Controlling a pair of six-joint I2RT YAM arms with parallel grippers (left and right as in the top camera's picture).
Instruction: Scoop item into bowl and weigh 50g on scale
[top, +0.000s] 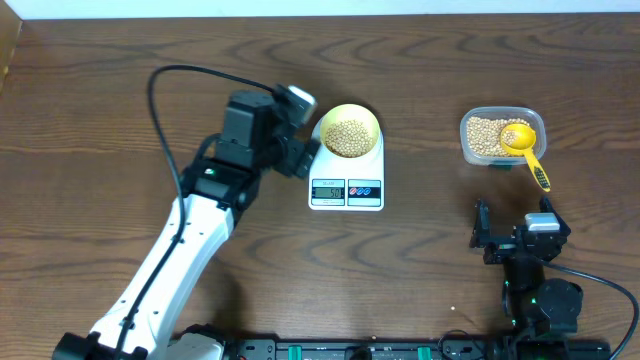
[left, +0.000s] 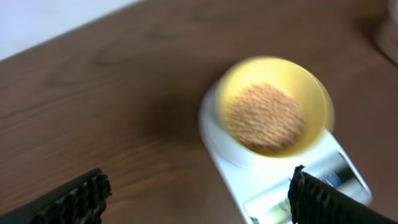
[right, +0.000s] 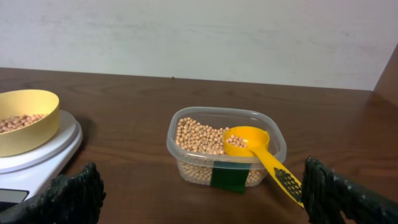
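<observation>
A: Surface, room?
B: Dark brown wooden table (top: 90, 90), with a pale wall (right: 199, 37) behind it.
A: Containers?
B: Yellow-green bowl (top: 374, 122) sits on the white scale (top: 347, 172), toward the back, and beans (top: 347, 138) cover its bottom. The display (top: 328, 190) shows 50. A clear plastic tub (top: 468, 148) stands well off to the right, also holding beans. The yellow scoop (top: 519, 138) rests in it with a few beans inside, handle out over the rim.
A: Arms?
B: The left gripper (left: 196, 186) is just beside the scale's left edge, fingers spread wide, nothing held. The right gripper (right: 199, 180) is near the tub on its front side, also wide apart and empty.
</observation>
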